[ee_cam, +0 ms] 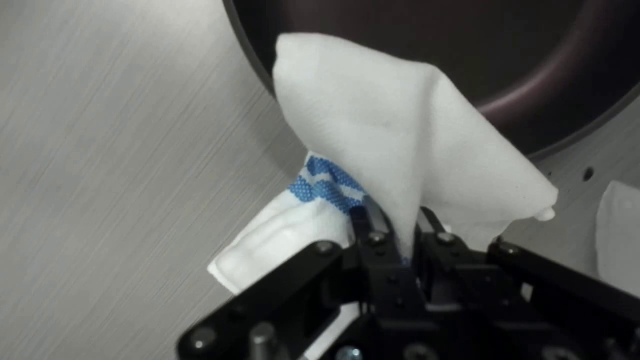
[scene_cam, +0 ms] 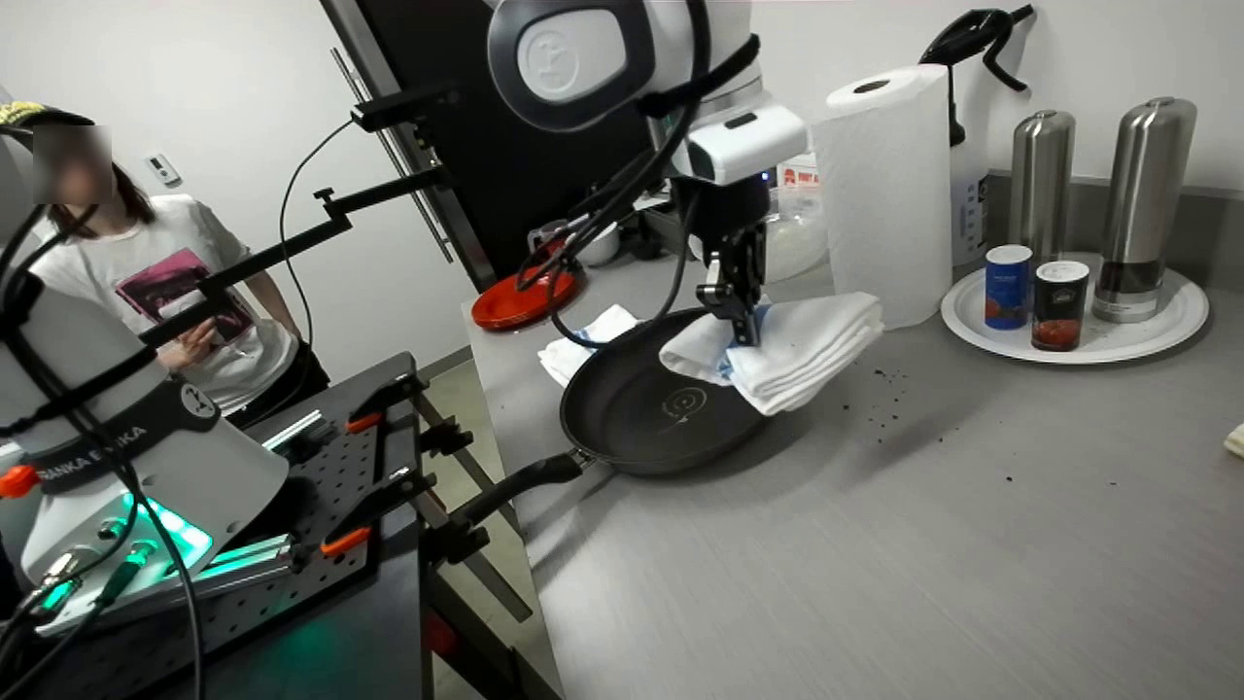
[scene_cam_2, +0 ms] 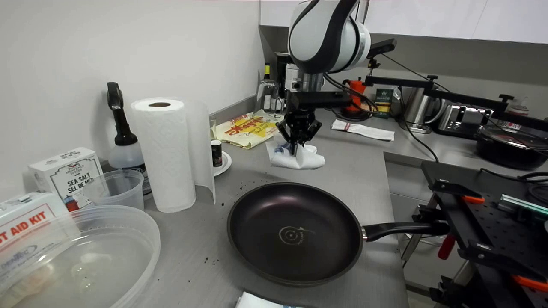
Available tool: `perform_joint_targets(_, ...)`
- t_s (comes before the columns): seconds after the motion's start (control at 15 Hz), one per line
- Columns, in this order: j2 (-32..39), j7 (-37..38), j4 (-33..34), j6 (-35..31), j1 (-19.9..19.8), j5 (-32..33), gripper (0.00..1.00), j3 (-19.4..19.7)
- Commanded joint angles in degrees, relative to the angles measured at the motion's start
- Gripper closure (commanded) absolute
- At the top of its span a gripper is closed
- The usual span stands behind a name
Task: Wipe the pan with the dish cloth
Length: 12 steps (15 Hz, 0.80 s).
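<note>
The pan (scene_cam: 632, 413) is black and round. It rests on the grey counter with its long handle over the counter's edge, and also shows in an exterior view (scene_cam_2: 295, 261) and at the top of the wrist view (ee_cam: 450, 35). My gripper (ee_cam: 395, 220) is shut on the dish cloth (ee_cam: 360, 100), white with blue stripes, pinched into a bunch between the fingers. In both exterior views the gripper (scene_cam: 744, 331) (scene_cam_2: 295, 147) points down and holds the cloth (scene_cam: 812, 355) (scene_cam_2: 302, 160) in the air beside the pan's rim. The cloth's lower folds hang loose.
A paper towel roll (scene_cam: 884, 204) stands behind the cloth. A white plate (scene_cam: 1147, 335) holds shakers and steel mills. Another white cloth (scene_cam: 583, 350) lies beside the pan, near a red dish (scene_cam: 520, 301). A clear plastic tub (scene_cam_2: 145, 252) stands nearby. Dark crumbs (scene_cam: 884, 418) dot the counter.
</note>
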<state>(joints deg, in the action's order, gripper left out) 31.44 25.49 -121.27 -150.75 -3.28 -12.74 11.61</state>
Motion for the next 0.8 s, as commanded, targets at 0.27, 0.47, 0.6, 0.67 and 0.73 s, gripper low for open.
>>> perform_joint_targets(0.27,-7.33,-0.01,-11.28,-0.39,7.02,3.85,0.97,-3.93)
perform_joint_targets(0.47,-6.13,3.33,-12.85,-2.1,10.82,8.23,0.97,-1.92)
perform_joint_targets(0.6,-5.28,4.97,-13.35,-2.61,12.83,12.12,0.97,-0.33)
perform_joint_targets(0.67,-4.78,5.74,-13.46,-2.82,13.63,13.83,0.97,0.37)
perform_joint_targets(0.73,-3.93,6.61,-13.26,-3.0,14.61,15.71,0.97,1.26)
